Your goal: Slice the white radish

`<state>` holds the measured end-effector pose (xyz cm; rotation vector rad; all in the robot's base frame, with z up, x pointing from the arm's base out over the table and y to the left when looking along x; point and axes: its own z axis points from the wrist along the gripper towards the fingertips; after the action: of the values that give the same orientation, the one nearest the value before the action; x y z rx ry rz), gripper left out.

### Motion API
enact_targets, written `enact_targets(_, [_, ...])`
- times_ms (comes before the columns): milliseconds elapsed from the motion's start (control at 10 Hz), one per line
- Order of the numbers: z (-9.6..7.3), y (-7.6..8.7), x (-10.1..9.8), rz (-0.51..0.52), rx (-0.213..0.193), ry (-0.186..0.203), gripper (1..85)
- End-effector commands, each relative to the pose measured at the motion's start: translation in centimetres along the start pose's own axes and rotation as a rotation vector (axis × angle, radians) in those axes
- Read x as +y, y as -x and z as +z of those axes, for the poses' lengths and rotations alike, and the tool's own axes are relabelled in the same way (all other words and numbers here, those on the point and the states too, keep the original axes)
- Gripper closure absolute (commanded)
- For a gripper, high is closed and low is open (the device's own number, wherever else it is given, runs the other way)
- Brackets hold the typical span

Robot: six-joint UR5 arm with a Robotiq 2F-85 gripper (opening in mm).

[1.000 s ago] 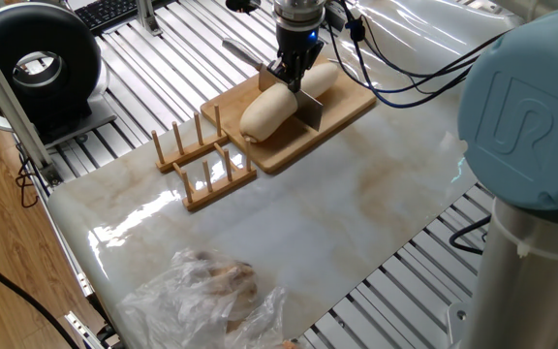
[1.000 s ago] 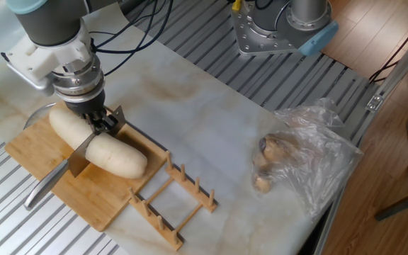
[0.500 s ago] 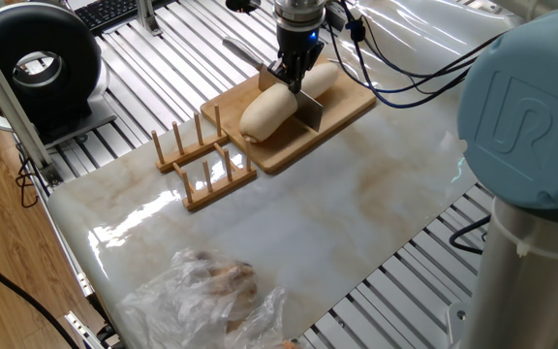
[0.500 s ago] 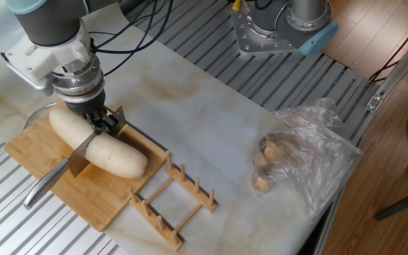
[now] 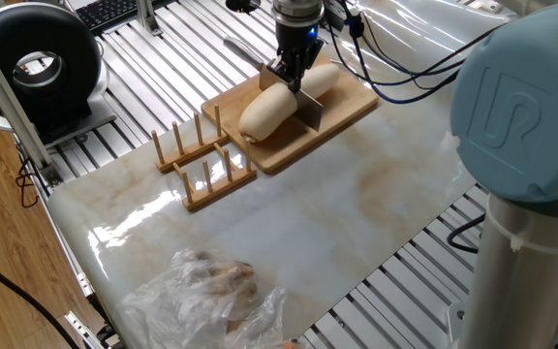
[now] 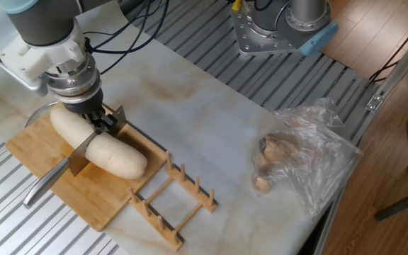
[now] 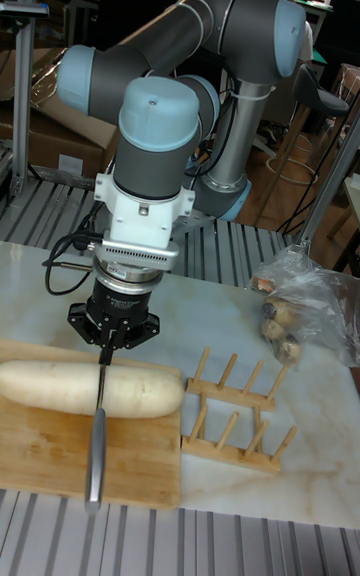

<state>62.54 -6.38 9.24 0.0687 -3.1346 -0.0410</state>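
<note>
The white radish point(image 5: 267, 109) point(image 6: 116, 156) point(image 7: 60, 386) lies lengthwise on the wooden board point(image 5: 349, 101) point(image 6: 96, 202) point(image 7: 45, 461). My gripper point(image 5: 291, 72) point(image 6: 100, 122) point(image 7: 104, 345) stands right over its middle, shut on a knife. The knife's blade point(image 5: 309, 110) point(image 6: 82, 153) is set crosswise into the radish, splitting it into a near and a far part. Its grey handle point(image 5: 239, 48) point(image 6: 40, 188) point(image 7: 95, 456) sticks out past the board's edge. Whether the blade reaches the board is hidden.
A wooden dish rack point(image 5: 201, 161) point(image 6: 173, 203) point(image 7: 234, 416) stands beside the board. A clear plastic bag point(image 5: 211, 291) point(image 6: 297, 152) point(image 7: 296, 311) with brownish contents lies at the marble top's far end. A black round device point(image 5: 37, 60) and a keyboard point(image 5: 114, 12) sit off the table.
The arm's upper joints have shifted slightly sideways. Gripper, knife and radish look unchanged on the board.
</note>
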Motion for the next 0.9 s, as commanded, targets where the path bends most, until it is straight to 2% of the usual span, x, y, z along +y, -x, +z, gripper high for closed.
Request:
enact_targets(0, [0.12, 0.73, 0.1, -0.006, -0.018, 0.011, 77.0])
enact_targets(200, [0.21, 0.71, 0.32, -0.023, -0.022, 0.018, 70.3])
enact_targets(400, [0.06, 0.72, 0.41, -0.023, -0.025, 0.02, 68.7])
enact_targets(500, [0.27, 0.54, 0.14, 0.014, -0.014, 0.001, 81.7])
enact_targets(600, [0.64, 0.73, 0.37, 0.032, -0.021, -0.004, 84.3])
enact_targets(800, [0.66, 0.67, 0.38, 0.034, -0.026, -0.003, 84.3])
